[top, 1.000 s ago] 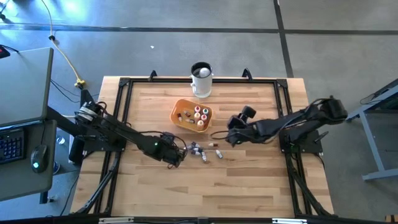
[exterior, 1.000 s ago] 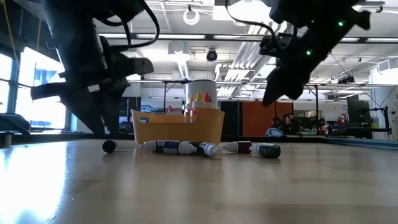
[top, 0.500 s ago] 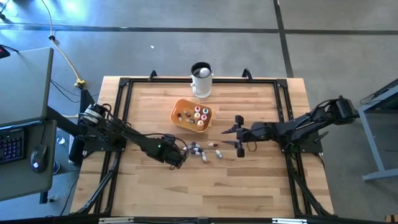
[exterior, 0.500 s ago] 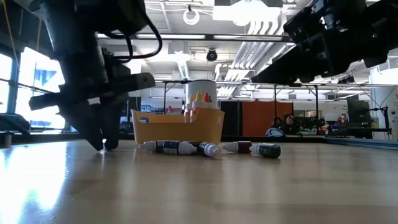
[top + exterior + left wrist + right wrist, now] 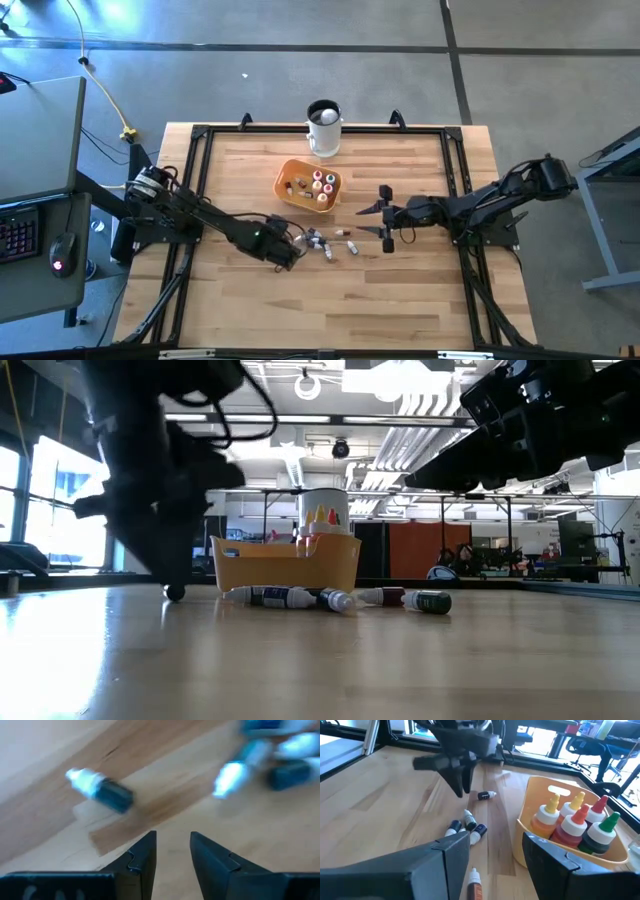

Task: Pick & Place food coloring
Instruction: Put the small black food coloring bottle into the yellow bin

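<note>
- Left gripper (image 5: 287, 255) sits low over the tabletop (image 5: 400, 290), its two fingers (image 5: 145, 857) drawn close together with only a slim gap and nothing between them.
- Just ahead of that gripper, one dark food coloring bottle (image 5: 102, 790) with a white cap lies on its side on the wood, apart from the fingertips.
- Past it, toward the other arm, a loose cluster of bottles (image 5: 322, 242) lies scattered flat on the tabletop; the low view shows them end to end (image 5: 330, 599).
- Right gripper (image 5: 384, 218) hangs above the tabletop on the far side of that cluster, fingers spread wide and holding nothing.
- Between the two grippers and a little farther back stands the orange bowl (image 5: 290, 172), with several food coloring bottles upright inside it (image 5: 575, 820), caps yellow, red and green.
- Beyond the bowl, near the tabletop's back edge, stands a white mug (image 5: 323, 128).
- One brownish bottle (image 5: 475, 885) lies close under the right gripper's fingers.
</note>
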Robot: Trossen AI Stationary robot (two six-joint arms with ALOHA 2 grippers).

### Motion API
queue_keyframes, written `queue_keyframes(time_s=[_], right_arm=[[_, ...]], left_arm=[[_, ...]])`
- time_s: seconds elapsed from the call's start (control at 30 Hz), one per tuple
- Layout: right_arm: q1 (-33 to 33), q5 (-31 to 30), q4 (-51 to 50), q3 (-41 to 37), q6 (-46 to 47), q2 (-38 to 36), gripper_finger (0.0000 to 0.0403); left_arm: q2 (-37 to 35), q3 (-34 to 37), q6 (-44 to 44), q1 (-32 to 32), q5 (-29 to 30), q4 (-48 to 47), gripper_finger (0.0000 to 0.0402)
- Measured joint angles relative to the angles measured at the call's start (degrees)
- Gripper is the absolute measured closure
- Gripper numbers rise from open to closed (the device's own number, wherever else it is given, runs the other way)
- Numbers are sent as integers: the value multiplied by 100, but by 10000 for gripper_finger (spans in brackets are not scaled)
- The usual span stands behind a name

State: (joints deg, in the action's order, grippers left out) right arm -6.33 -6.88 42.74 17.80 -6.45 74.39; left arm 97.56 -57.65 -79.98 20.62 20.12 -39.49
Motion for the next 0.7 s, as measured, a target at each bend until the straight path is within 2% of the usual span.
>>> queue_keyframes(time_s=[0.13,0.27,0.37,0.53,0.6,0.7], right_arm=[[0,-2,0,0,0,0,226],[0,-2,0,0,-3,2,226],[0,0,0,0,-2,2,226],[0,0,-1,0,-2,4,226],[-2,1,0,0,-2,7,226],[-2,20,0,0,5,7,226]], left_arm=[[0,-552,630,-43,195,-718,284],[0,-1160,2531,-54,358,-1733,284],[0,-1439,4191,-46,317,-2063,284],[0,-1327,7228,-137,-102,-2033,284],[0,-1142,7993,-243,-237,-1987,284],[0,-888,8615,-489,-349,-1898,284]])
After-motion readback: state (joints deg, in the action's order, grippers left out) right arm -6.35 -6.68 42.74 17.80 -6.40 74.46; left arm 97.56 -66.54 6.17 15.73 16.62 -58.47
